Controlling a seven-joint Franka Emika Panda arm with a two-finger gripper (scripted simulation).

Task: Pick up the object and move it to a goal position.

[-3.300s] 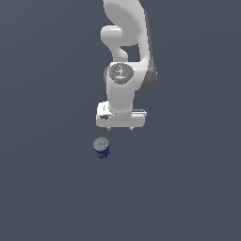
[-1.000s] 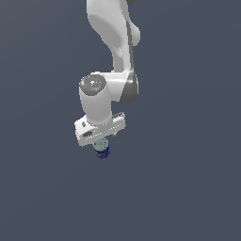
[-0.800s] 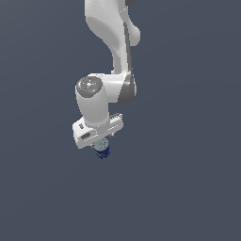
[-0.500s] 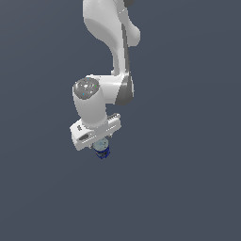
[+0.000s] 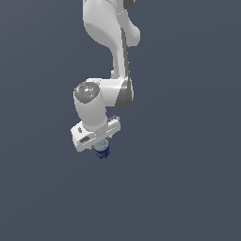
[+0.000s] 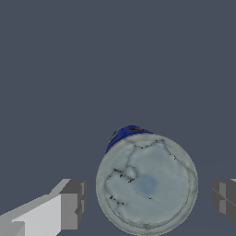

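Wrist view shows the white gripper (image 6: 146, 202), lowered since earlier, spread around the blue-labelled, silvery-topped cylindrical can (image 6: 146, 184), seemingly untouched, not yet low enough for closing.

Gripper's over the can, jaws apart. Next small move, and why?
Probably lower further with the jaws open. In the wrist view the can sits between the two fingers, gaps showing on both sides, so the gripper is open and straddling it. The exterior view shows the hand not yet low enough over the can.

One can (image 6: 146, 184), two fingers (image 6: 73, 204).
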